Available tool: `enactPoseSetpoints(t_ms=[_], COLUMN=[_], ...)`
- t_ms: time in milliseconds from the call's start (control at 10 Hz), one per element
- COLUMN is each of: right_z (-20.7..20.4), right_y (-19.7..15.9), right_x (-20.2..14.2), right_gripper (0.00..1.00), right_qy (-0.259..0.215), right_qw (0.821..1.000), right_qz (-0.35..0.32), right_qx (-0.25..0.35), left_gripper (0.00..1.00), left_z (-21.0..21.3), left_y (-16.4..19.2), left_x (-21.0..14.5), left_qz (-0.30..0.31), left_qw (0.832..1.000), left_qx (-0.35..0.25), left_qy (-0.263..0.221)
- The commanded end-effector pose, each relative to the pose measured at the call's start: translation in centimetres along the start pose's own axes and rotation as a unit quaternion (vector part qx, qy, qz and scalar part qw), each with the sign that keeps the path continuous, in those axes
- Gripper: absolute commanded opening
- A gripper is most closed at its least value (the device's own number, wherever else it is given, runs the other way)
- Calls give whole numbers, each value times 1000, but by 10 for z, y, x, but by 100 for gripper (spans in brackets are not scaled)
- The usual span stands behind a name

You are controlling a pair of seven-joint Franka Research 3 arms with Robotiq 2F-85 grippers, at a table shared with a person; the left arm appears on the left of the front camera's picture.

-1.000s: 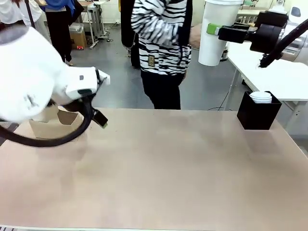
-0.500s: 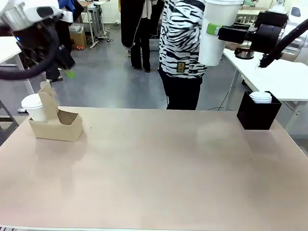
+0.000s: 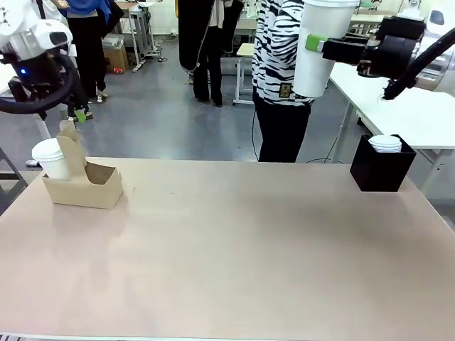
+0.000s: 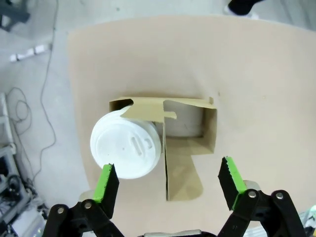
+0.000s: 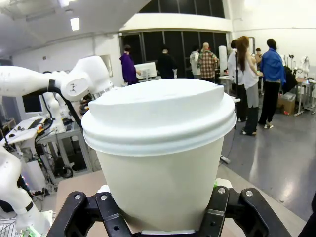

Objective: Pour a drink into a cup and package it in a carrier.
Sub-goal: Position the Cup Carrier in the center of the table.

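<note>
- The right arm [image 3: 419,57] reaches in from 2 o'clock in the front view, high above the table [image 3: 249,249], with its forearm roughly level and its wrist pointing toward 9 o'clock.
- The right gripper [image 3: 321,47] is clamped round a white cup [image 3: 313,71] with a white domed lid, held upright in the air over the table's far edge.
- In the right wrist view the right gripper [image 5: 163,219] grips the white cup [image 5: 160,158] low on its wall, one black finger on each side.
- The left arm [image 3: 32,50] hangs at 10 o'clock in the front view, wrist turned down above the carrier [image 3: 89,188].
- In that view its fingers are mostly hidden behind the wrist; a speck of green beneath it may be a pad.
- Seen from the left wrist, the left gripper [image 4: 168,181] stands spread wide with nothing between its green pads [image 4: 106,185], well above the carrier [image 4: 210,128] and touching nothing.
- The brown carrier sits at the table's 9 o'clock edge, its handle upright.
- A second lidded cup [image 3: 50,158] stands in the carrier compartment at 9 o'clock of the handle; from above, the second lidded cup [image 4: 126,148] has an open compartment beside it.
- A black box [image 3: 380,174] rests at the table's 2 o'clock corner with white pieces stacked inside.
- A person in a striped top [image 3: 277,50] stands beyond the far edge at 12 o'clock.
</note>
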State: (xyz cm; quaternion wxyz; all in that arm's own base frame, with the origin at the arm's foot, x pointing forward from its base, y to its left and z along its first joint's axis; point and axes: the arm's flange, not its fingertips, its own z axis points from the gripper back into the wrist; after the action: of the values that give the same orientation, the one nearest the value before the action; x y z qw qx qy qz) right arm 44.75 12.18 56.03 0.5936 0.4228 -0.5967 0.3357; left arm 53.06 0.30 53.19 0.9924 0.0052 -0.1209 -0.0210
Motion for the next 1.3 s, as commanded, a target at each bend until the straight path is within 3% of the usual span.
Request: enactPoseSetpoints(t_ms=[0,200,600,800,900,1000,1100,1200], right_z=[-3,-3,-3,-3,-3,-3,-3,-3], right_y=[-1,-1,-1,-1,-1,-1,-1,-1], right_x=[4,4,4,4,4,4,4,4], right_gripper=[60,60,60,60,60,60,60,60], right_qy=[-8,-8,-8,-8,-8,-8,-8,-8], right_qw=[1000,1000,1000,1000,1000,1000,1000,1000], right_qz=[6,6,6,6,6,6,6,6], right_qx=[3,3,3,3,3,3,3,3], left_gripper=[100,100,100,100,40,40,0,35], left_z=[12,0,-26,-32,-31,-31,-30,-29], left_y=[-6,0,-2,-4,-7,-8,-11,-12], left_x=[-1,0,2,4,3,4,4,5], left_qz=[4,0,5,6,9,10,13,1], left_qw=[1000,1000,999,999,998,998,998,998], left_qx=[5,0,30,40,53,53,54,36], left_qy=[15,0,41,36,43,42,42,43])
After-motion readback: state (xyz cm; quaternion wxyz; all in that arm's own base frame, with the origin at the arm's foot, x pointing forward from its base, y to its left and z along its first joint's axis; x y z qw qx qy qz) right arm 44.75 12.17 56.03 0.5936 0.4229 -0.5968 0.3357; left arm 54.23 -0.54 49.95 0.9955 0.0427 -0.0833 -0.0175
